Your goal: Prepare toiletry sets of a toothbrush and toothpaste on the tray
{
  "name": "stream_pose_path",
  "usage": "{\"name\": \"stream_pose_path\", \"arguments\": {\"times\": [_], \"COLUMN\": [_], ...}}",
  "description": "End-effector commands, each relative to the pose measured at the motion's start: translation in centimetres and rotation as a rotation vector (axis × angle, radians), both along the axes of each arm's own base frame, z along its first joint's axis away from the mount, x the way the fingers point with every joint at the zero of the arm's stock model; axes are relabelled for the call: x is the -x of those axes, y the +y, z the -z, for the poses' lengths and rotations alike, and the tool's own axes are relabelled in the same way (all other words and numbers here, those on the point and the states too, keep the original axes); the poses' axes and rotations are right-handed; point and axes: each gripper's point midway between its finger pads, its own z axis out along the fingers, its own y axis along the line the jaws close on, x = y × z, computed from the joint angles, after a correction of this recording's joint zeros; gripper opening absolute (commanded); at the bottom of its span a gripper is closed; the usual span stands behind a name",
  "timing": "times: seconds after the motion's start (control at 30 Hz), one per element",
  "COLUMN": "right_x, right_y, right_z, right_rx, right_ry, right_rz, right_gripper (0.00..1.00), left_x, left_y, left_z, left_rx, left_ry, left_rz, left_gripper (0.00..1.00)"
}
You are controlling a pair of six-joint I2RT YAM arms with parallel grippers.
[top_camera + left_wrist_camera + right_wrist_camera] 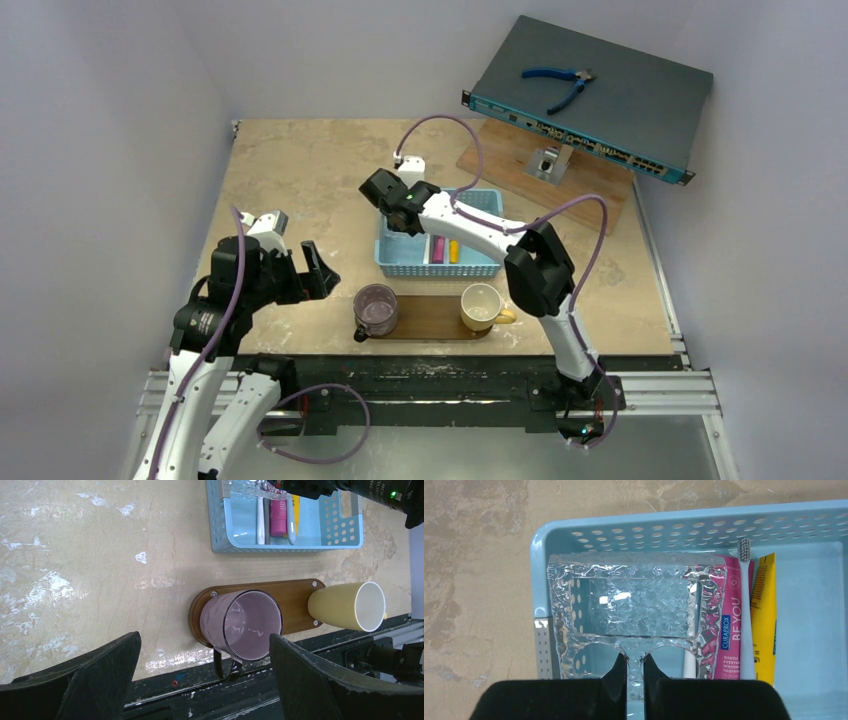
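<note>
Arm on right (480, 232) stretches forward, pincer (635, 661) closed inside basket (674, 527).

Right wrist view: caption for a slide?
Right claw shut on a clear plastic piece at the blue basket; pink tube, brush and yellow tube lie inside.

Tray middle: a bare strip of the tray (428, 318) lay open between the purple cup (376, 309) and cream cup (481, 305), which blocked both ends.
Basket: the right arm (470, 228) crossed above the basket (440, 269); a clear plastic insert (634, 605) filled its left half.
Upper left: table (300, 170) lay open.
</note>
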Motion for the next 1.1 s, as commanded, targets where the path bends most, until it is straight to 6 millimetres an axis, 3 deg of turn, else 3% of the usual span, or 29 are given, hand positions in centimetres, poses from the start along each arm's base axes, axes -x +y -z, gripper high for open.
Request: {"name": "stream_pose_path", "arguments": {"times": [0.0, 0.27, 0.47, 0.77, 1.07], "right_x": [-0.8, -0.2, 1.6, 6.8, 12.4], "right_y": [-0.7, -2.2, -3.2, -4.4, -4.9], "right_z": [-5.3, -8.3, -10.5, -12.4, -12.4], "right_rx": [-0.045, -0.055, -0.065, -0.073, -0.116], "right_ry": [-0.115, -0.162, -0.176, -0.171, -0.127], "right_rz": [0.016, 0.022, -0.004, -0.059, -0.079], "right_gripper": [0.00, 0.00, 0.00, 0.00, 0.00], "left_x": [-0.6, -0.6, -0.7, -0.6, -0.4], "left_y": [-0.3, -0.2, -0.2, -0.1, 0.0], "left_z": [-0.4, -0.3, -0.3, -0.4, -0.6], "left_rx": [-0.005, -0.007, -0.009, -0.010, -0.010], "left_ry": [-0.037, -0.035, -0.035, -0.039, -0.055], "left_rz": [0.026, 0.024, 0.020, 0.018, 0.010], "left_gripper": [1.00, 1.00, 1.00, 1.00, 1.00]}}
